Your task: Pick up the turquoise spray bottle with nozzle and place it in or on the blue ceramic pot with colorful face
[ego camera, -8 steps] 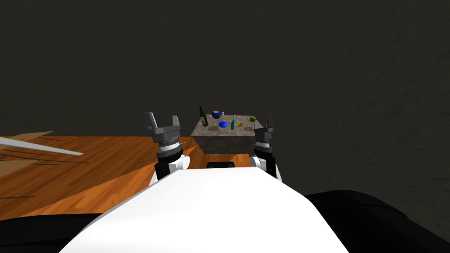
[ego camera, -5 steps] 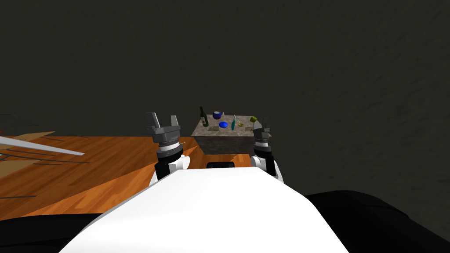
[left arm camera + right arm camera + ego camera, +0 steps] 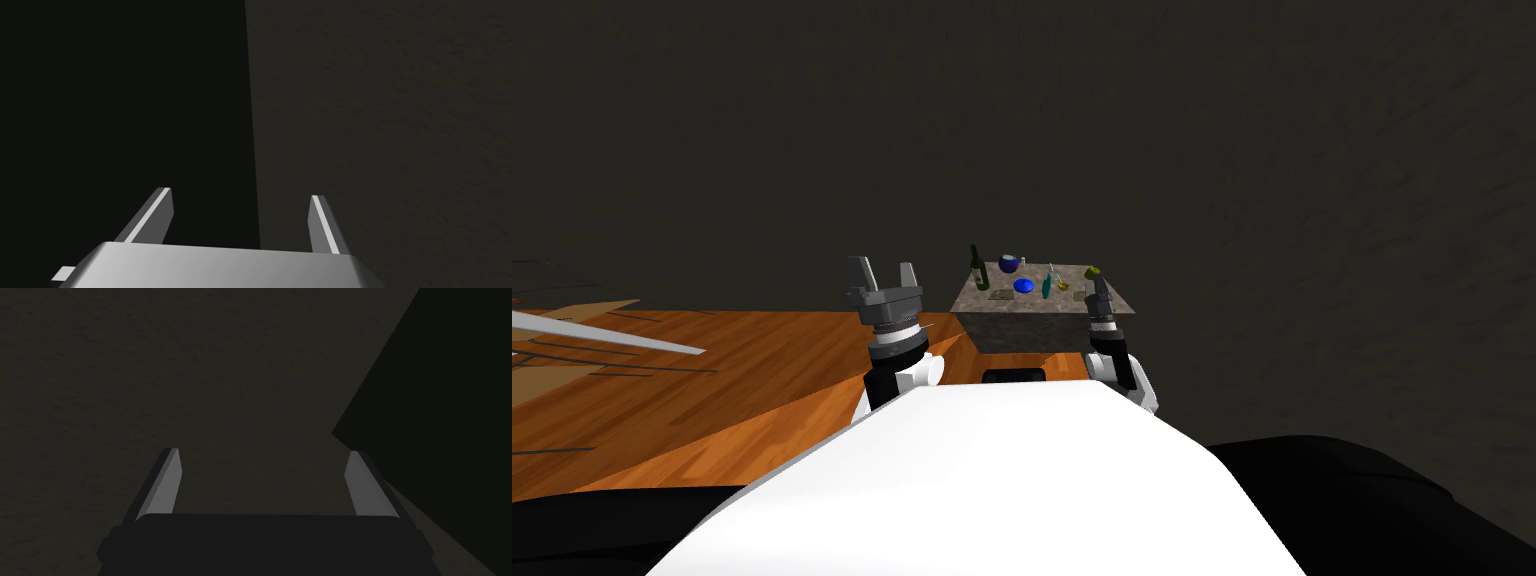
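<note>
A slim turquoise spray bottle (image 3: 1048, 282) stands upright on a small stone-topped table (image 3: 1012, 300) some way ahead of me. The round blue pot (image 3: 1008, 264) sits near the table's far edge, left of the bottle. My left gripper (image 3: 883, 272) is raised to the left of the table, open and empty; its wrist view shows the left gripper (image 3: 239, 217) against a dark wall. My right gripper (image 3: 1098, 290) shows edge-on in front of the table's right end. The wrist view has the right gripper (image 3: 265, 480) open, with nothing between its fingers.
Also on the table are a dark green bottle (image 3: 978, 268), a blue dish (image 3: 1025, 285), a yellow item (image 3: 1063, 285) beside the spray bottle and a yellow-green object (image 3: 1091, 271). Orange wood floor (image 3: 712, 380) stretches left; a dark wall (image 3: 1212, 150) rises behind.
My right hand has turned edge-on and leaned inward toward the table's right end. The left gripper shifted slightly right. The things on the table have not moved.
</note>
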